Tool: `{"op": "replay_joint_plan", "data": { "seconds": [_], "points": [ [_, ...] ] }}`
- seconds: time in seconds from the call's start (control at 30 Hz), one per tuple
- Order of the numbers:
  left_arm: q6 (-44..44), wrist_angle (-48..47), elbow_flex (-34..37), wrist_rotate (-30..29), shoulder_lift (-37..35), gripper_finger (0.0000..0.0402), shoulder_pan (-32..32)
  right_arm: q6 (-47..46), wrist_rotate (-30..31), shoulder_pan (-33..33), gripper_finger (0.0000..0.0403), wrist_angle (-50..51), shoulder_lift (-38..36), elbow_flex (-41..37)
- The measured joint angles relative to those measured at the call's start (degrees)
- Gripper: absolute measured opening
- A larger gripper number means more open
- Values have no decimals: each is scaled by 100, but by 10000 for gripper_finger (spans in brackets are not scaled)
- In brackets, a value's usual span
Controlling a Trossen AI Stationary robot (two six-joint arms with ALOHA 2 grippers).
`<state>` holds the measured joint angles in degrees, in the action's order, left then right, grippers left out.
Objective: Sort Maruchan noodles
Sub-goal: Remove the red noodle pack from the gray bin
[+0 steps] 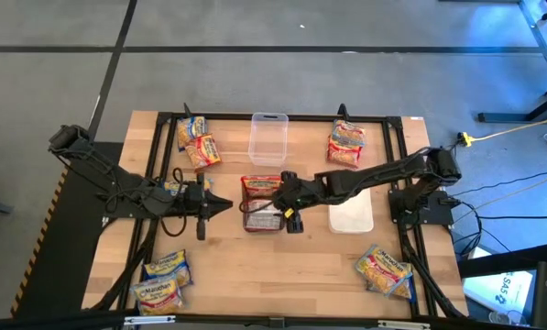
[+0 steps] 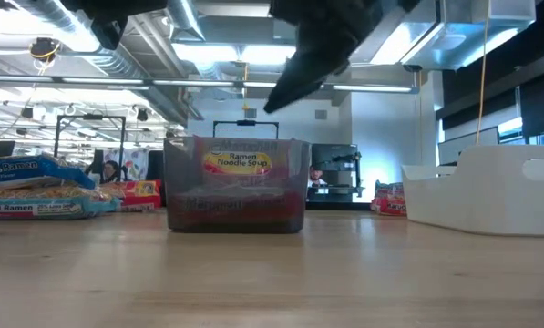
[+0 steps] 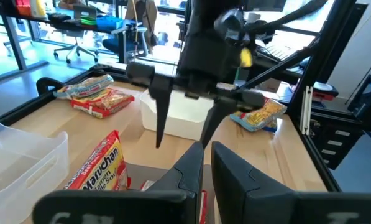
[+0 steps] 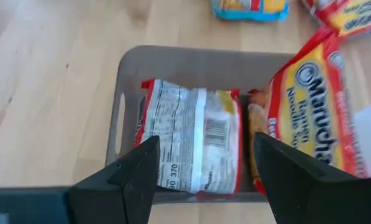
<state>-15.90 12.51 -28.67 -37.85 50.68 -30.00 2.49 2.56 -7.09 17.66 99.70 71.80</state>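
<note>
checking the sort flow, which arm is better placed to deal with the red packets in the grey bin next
Right. The right pincer hangs open directly over the grey bin, its fingers straddling the red packet lying flat inside. The left pincer is shut and sits beside the bin, not above it.

A robotics lab in an open-plan office or workshop hall; bare ceiling ducts [image 2: 117,59] and strip lights overhead; desks with rolling chairs [image 3: 79,45] behind; cables [image 1: 516,197] trail over grey floor beside a wooden table [image 1: 282,266].
</note>
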Motion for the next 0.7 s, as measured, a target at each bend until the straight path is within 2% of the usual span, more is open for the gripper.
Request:
{"op": "replay_joint_plan", "data": {
  "seconds": [0.23,0.5,0.7],
  "points": [
    [2,-25,0,-19,25,27,0,-75,-66,28,231,-620,653,-25],
    [0,-123,0,-11,37,27,8,-292,-411,318,180,-274,1456,578],
    [0,-201,0,2,39,27,11,-288,-515,299,159,-262,1701,631]
  ]
}}
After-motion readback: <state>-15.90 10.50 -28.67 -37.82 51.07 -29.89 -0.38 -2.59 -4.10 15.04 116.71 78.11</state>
